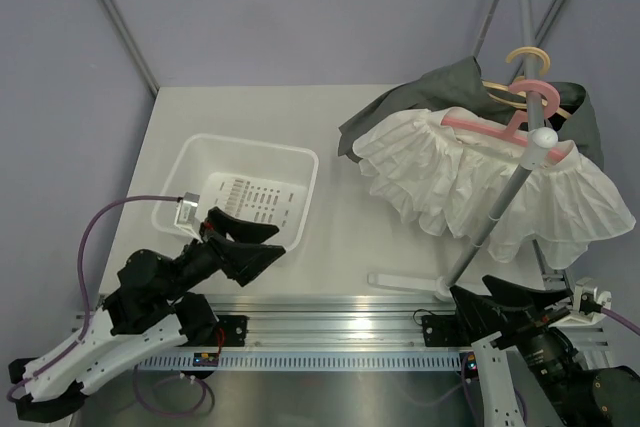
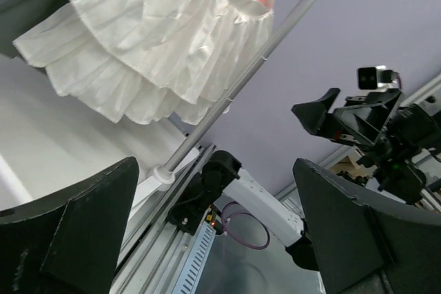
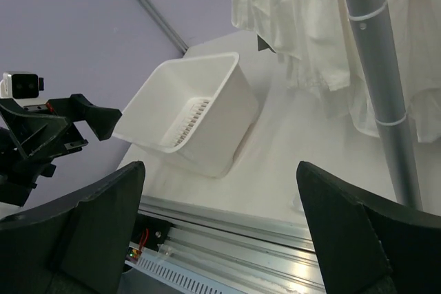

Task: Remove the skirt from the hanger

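Observation:
A white ruffled skirt point(image 1: 480, 182) hangs from a pink hanger point(image 1: 500, 127) on a grey rack pole point(image 1: 510, 192) at the right. It also shows in the left wrist view point(image 2: 151, 39) and the right wrist view point(image 3: 303, 25). My left gripper point(image 1: 255, 244) is open and empty by the white basket's near right corner. My right gripper point(image 1: 500, 302) is open and empty at the near right, below the skirt. Neither touches the skirt.
A white plastic basket point(image 1: 205, 157) stands on the table's left half. A dark grey garment point(image 1: 440, 87) hangs behind the skirt, with a cream hanger point(image 1: 527, 55) above. The rack's white foot point(image 1: 400, 282) lies near the front edge. A metal rail point(image 1: 330, 332) runs along the near side.

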You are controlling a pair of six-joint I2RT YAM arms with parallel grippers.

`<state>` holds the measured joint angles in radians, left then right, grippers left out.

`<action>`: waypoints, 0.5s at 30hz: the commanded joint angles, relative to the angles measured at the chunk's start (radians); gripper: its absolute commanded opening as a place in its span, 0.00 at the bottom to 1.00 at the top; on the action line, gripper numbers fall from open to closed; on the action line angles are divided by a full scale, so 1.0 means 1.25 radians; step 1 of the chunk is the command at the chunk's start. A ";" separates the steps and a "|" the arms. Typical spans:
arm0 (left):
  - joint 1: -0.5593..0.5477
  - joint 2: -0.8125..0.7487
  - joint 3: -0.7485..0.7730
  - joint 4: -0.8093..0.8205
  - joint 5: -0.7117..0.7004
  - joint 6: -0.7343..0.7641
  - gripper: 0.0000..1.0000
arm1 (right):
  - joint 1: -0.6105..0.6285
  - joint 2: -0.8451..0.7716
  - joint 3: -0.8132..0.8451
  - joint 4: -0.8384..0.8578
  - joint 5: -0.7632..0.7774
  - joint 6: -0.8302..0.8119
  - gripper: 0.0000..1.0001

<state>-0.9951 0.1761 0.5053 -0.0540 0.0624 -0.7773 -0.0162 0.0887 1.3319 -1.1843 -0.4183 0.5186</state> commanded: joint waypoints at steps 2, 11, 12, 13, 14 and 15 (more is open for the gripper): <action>-0.004 0.108 0.098 -0.088 -0.067 0.000 0.99 | -0.004 0.033 0.013 -0.036 0.041 -0.014 0.99; -0.005 0.433 0.406 -0.180 -0.060 0.069 0.98 | -0.004 0.108 0.073 -0.130 0.103 0.011 0.99; -0.005 0.486 0.434 -0.184 -0.057 0.082 0.98 | -0.004 0.123 0.089 -0.151 0.132 0.021 0.99; -0.005 0.509 0.458 -0.181 -0.055 0.095 0.98 | -0.004 0.135 0.094 -0.196 0.165 0.044 0.99; -0.005 0.530 0.482 -0.175 -0.055 0.144 0.98 | -0.004 0.163 0.098 -0.213 0.208 0.051 0.99; -0.005 0.566 0.519 -0.162 -0.032 0.176 0.99 | -0.004 0.173 0.103 -0.224 0.225 0.056 0.99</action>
<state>-0.9966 0.8173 1.0416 -0.2798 0.0040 -0.6888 -0.0162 0.2188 1.4387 -1.3193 -0.2768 0.5453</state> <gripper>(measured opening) 0.985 0.993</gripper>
